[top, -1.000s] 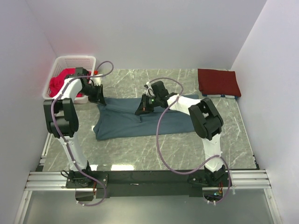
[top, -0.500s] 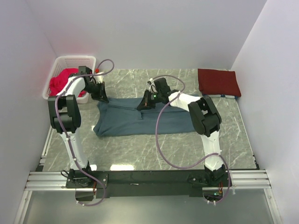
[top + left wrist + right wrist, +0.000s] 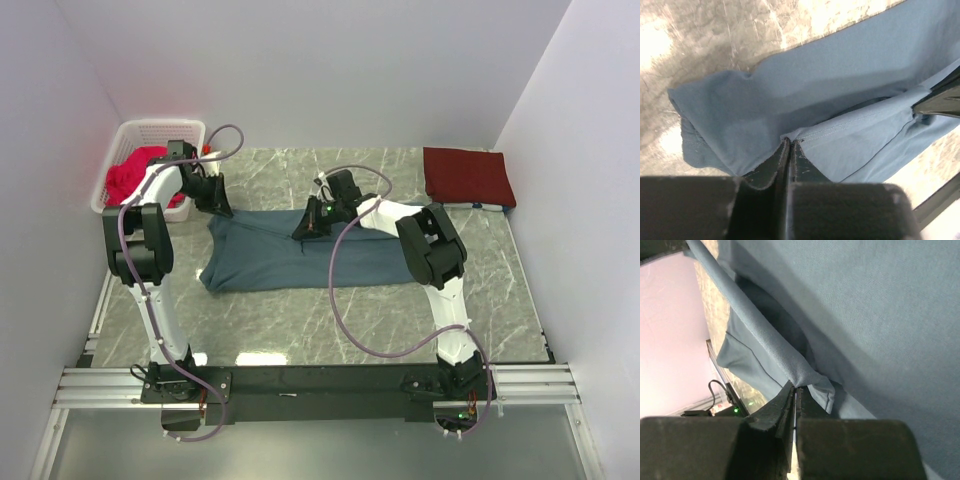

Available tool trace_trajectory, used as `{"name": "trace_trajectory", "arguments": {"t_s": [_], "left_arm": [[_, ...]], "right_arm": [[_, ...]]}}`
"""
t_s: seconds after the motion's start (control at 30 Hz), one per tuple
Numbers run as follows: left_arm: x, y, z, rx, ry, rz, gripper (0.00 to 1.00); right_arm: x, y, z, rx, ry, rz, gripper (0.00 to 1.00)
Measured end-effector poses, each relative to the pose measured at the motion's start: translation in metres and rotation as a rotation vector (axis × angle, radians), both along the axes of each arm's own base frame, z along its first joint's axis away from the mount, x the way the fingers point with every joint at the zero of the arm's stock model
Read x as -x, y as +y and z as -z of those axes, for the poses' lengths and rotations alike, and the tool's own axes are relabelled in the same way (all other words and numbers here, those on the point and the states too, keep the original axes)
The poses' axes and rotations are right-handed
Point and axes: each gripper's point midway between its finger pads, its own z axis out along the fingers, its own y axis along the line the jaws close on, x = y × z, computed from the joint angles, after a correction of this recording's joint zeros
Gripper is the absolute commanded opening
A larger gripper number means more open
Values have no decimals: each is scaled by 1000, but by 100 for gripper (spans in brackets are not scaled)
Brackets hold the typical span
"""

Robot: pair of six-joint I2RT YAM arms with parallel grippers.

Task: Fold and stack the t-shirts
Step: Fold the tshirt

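Across the middle of the marble table (image 3: 300, 335) lies the slate blue-grey t-shirt (image 3: 290, 262), with a ridge of cloth held up between the grippers. At its 10 o'clock corner sits the left gripper (image 3: 221, 209); at 12 o'clock, the right gripper (image 3: 304, 227). From above, the grips are hard to read. Each wrist camera settles it: the left jaws are pressed together on a stitched hem (image 3: 850, 124), and the right jaws pinch a rolled fold (image 3: 760, 335), which seems slightly lifted. Toward 2 o'clock rests the folded maroon t-shirt (image 3: 468, 176); toward 10 o'clock, a white basket (image 3: 160, 128) holding red cloth (image 3: 128, 178).
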Motion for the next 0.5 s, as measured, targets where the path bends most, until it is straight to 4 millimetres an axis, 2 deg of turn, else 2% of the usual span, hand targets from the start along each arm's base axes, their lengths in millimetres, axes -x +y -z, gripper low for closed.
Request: {"name": "trace_trajectory", "arguments": {"t_s": [0.03,0.07,0.1,0.13,0.23,0.33,0.43,0.5], "left_arm": [[-1,0,0,-1,-3,1,32],[-1,0,0,-2,-4,0,43],[-2,1,0,-6,-7,-2,58],[-2,2,0,-9,-11,0,61],[5,6,-3,-9,-16,0,64],[31,13,-12,-15,-16,31,62],[69,21,-24,-30,-20,77,61],[97,23,-25,-42,-11,105,61]], "right_arm": [[-1,1,-2,-3,0,0,19],[-1,1,-3,-3,-2,0,26],[-2,2,-5,-5,-2,-2,32],[-3,2,-8,-6,-6,-6,42],[-2,-1,-14,-2,-19,-31,52],[5,-17,-21,31,-21,-62,53],[10,-49,-41,68,-61,-94,53],[11,-77,-57,100,-103,-104,51]]}}
